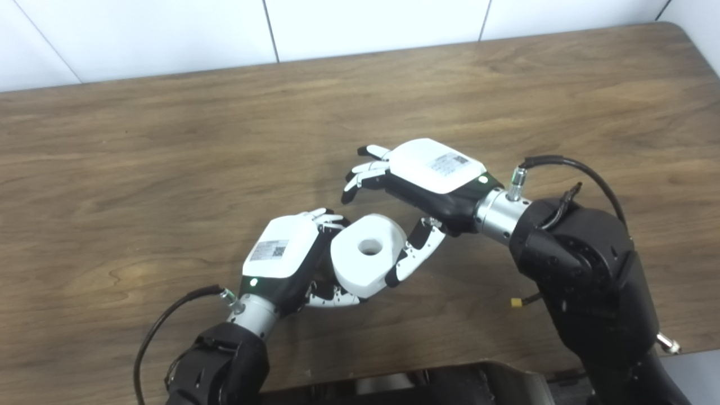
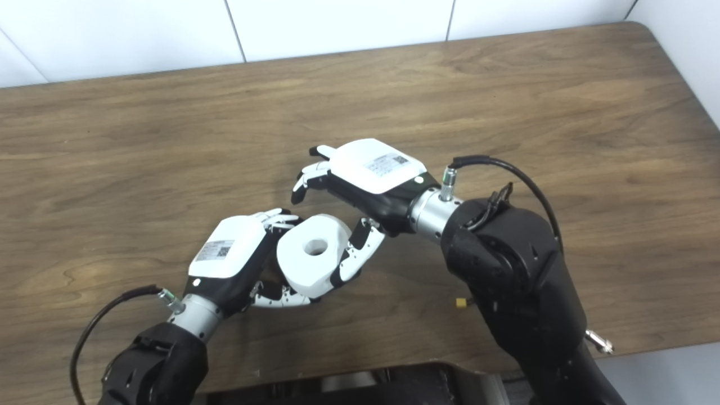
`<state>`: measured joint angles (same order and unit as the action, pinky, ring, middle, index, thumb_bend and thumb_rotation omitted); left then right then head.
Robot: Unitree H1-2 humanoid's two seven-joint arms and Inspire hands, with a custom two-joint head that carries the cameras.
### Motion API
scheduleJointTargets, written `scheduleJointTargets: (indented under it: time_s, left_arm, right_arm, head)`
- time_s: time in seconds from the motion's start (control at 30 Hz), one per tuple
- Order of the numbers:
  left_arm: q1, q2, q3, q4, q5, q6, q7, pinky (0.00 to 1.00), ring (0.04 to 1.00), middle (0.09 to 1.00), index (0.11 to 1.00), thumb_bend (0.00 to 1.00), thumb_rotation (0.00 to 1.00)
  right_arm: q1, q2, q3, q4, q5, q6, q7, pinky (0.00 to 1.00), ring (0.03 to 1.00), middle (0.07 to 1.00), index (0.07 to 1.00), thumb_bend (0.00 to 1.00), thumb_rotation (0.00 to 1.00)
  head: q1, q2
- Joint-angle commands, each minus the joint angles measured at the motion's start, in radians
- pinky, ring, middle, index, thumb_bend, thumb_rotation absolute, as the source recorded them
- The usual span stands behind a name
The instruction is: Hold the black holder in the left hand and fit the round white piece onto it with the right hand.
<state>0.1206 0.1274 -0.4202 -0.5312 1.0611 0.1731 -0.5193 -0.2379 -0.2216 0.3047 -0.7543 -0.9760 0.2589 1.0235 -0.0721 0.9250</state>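
Your left hand [image 1: 281, 253] is curled around something beneath and behind the round white piece [image 1: 368, 253], with fingers showing above and below that piece; the black holder itself cannot be made out, so I can only judge, from the task, that it is in that grip. The round white piece sits directly against the left hand's fingers, its centre hole facing up toward the cameras, and appears to be largely on the holder already. Your right hand [image 1: 419, 183] is spread and grasping nothing: its thumb [image 1: 413, 256] rests against the near side of the white piece, while its fingers [image 1: 363, 174] hang apart above the table [image 1: 169, 157], clear of the piece. In my judgement the fitting step is at or near its end. The next move calls for you to confirm seating, pressing the piece squarely toward the left hand if it is not home. Whether the piece is fully seated is hidden by the piece's own body and the left hand.
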Motion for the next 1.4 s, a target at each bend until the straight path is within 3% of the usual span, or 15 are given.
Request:
scheduleJointTargets:
  time_s: [0.0, 0.5, 0.7, 0.9, 1.2, 1.37]
  left_arm:
    - [-0.002, -0.008, -0.008, -0.005, -0.009, -0.002, -0.017, 0.87, 0.897, 0.819, 0.490, 0.51, 0.06]
    - [-0.005, -0.010, -0.008, 0.004, -0.010, -0.003, -0.013, 0.87, 0.902, 0.821, 0.490, 0.51, 0.05]
    - [-0.005, -0.012, -0.006, 0.008, -0.011, -0.003, -0.007, 0.87, 0.899, 0.817, 0.490, 0.51, 0.05]
    - [-0.007, -0.012, -0.006, 0.013, -0.011, -0.004, -0.002, 0.87, 0.900, 0.817, 0.490, 0.51, 0.05]
    - [-0.003, -0.014, -0.008, 0.009, -0.005, -0.005, -0.001, 0.87, 0.896, 0.815, 0.490, 0.51, 0.05]
    - [-0.002, -0.011, -0.006, 0.007, -0.008, -0.005, -0.001, 0.87, 0.896, 0.814, 0.490, 0.51, 0.05]
  right_arm:
    - [-0.034, 0.002, -0.011, -0.026, -0.004, -0.007, -0.004, 0.89, 0.979, 0.874, 0.802, 0.99, 0.30]
    - [-0.066, 0.003, -0.027, -0.038, -0.004, 0.010, 0.044, 0.91, 1.000, 0.912, 0.863, 1.00, 0.31]
    - [-0.136, -0.032, -0.057, -0.076, 0.024, 0.041, 0.142, 0.92, 0.997, 0.924, 0.877, 1.00, 0.35]
    - [-0.217, -0.092, -0.045, -0.107, 0.052, 0.091, 0.237, 0.93, 1.000, 0.943, 0.894, 1.00, 0.35]
    - [-0.282, -0.166, 0.012, -0.106, 0.104, 0.165, 0.242, 0.93, 1.000, 0.939, 0.872, 1.00, 0.30]
    - [-0.307, -0.186, 0.006, -0.109, 0.124, 0.198, 0.240, 0.92, 1.000, 0.934, 0.873, 1.00, 0.31]
  head:
    - [-0.001, -0.002]
    - [0.000, -0.005]
    - [0.002, -0.007]
    - [-0.001, -0.008]
    - [0.005, -0.005]
    - [0.006, -0.005]
